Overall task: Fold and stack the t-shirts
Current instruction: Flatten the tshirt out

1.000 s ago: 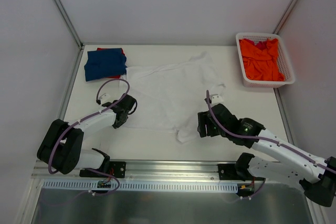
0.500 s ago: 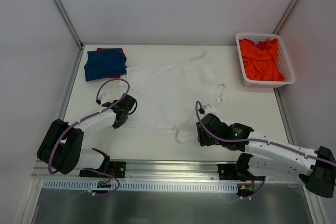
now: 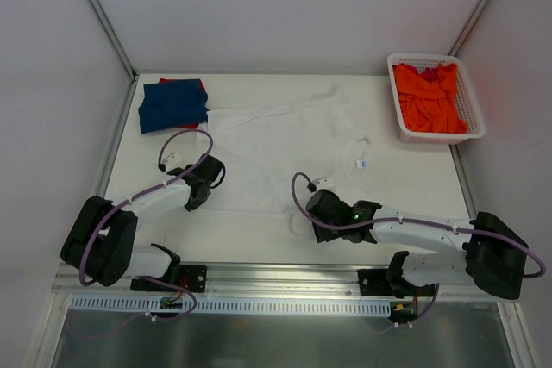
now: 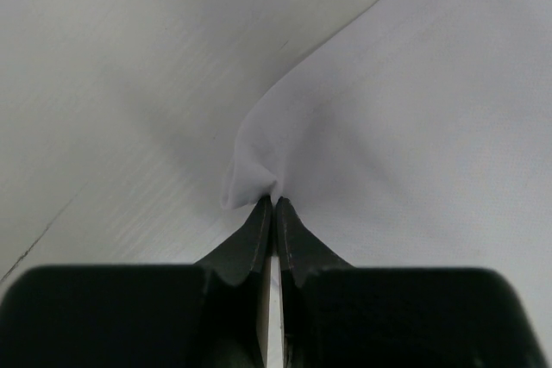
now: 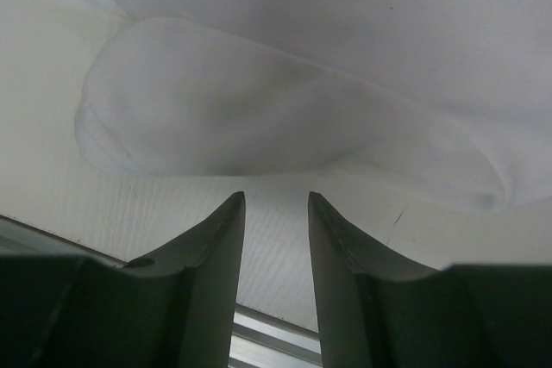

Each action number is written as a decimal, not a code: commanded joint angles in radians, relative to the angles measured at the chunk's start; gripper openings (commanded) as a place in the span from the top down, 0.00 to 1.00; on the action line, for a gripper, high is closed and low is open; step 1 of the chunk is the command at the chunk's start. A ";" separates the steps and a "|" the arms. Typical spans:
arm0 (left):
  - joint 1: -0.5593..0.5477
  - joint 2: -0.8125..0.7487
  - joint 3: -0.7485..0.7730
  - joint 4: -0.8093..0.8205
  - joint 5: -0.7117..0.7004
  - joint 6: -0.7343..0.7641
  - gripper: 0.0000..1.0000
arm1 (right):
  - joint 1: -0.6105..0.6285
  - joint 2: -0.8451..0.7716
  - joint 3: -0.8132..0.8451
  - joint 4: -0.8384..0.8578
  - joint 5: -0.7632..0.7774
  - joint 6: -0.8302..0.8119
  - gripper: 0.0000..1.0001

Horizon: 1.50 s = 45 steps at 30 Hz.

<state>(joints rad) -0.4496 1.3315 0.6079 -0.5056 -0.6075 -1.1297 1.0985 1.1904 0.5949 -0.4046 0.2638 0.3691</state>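
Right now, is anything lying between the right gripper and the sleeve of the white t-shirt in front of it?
Nothing visible does. In the right wrist view, only a strip of table separates the open right gripper from the sleeve of the white t-shirt just ahead.

Top view bright, even diffuse light, shadows faint and soft, shirt (image 3: 276,148) barely separating from pale table (image 3: 414,170), wrist views dimmer, grey shading in folds, near edge dark, slightly soft.

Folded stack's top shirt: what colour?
The top t-shirt is dark blue; top external view shows it best.
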 commanded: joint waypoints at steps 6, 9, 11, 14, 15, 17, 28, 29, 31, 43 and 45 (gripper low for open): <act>0.012 0.000 0.007 -0.027 -0.011 0.010 1.00 | 0.006 0.110 0.060 0.092 -0.003 -0.038 0.63; 0.012 -0.003 0.007 -0.027 -0.012 0.010 1.00 | 0.006 0.130 0.063 0.108 -0.003 -0.045 0.63; 0.012 -0.006 0.006 -0.025 -0.012 0.010 1.00 | 0.004 0.144 0.074 0.108 0.003 -0.053 0.63; 0.012 -0.002 0.007 -0.027 -0.011 0.011 1.00 | 0.006 0.164 0.089 0.108 0.006 -0.070 0.62; 0.012 0.000 0.009 -0.027 -0.011 0.011 1.00 | 0.006 0.167 0.094 0.108 0.009 -0.071 0.62; 0.012 0.000 0.009 -0.025 -0.011 0.013 1.00 | 0.006 0.175 0.105 0.108 0.012 -0.079 0.61; 0.012 0.003 0.010 -0.025 -0.009 0.016 1.00 | 0.003 0.204 0.157 0.099 0.025 -0.111 0.57; 0.012 0.003 0.010 -0.025 -0.009 0.018 1.00 | 0.001 0.210 0.158 0.099 0.026 -0.113 0.57; 0.012 0.000 0.010 -0.027 -0.009 0.018 1.00 | 0.001 0.215 0.155 0.102 0.025 -0.110 0.58; 0.012 -0.006 0.009 -0.027 -0.008 0.019 1.00 | 0.001 0.202 0.088 0.145 0.026 -0.078 0.60; 0.012 -0.009 0.007 -0.027 -0.008 0.019 1.00 | 0.001 0.199 0.082 0.153 0.029 -0.073 0.63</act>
<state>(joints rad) -0.4496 1.3315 0.6079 -0.5045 -0.6075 -1.1156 1.0985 1.4055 0.6922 -0.2783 0.2729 0.2764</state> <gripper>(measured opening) 0.011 0.387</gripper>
